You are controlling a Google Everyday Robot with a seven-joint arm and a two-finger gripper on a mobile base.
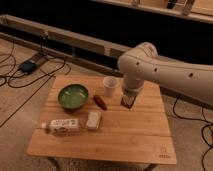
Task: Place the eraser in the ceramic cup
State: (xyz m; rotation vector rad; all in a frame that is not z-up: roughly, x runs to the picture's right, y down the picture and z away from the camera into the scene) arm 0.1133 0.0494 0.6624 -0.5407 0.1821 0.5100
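Note:
The white ceramic cup [109,86] stands upright near the back middle of the wooden table [135,135]. My gripper [128,102] hangs just right of the cup, pointing down well above the tabletop. It is shut on a small dark block, the eraser [128,104], which shows at the fingertips. The white arm [165,70] reaches in from the right above the gripper.
A green bowl [73,96] sits left of the cup, with a red oblong item [100,102] between them. A white rectangular block [93,120] and a lying bottle [60,125] are near the front left. Cables and a black box [27,66] lie on the floor at left.

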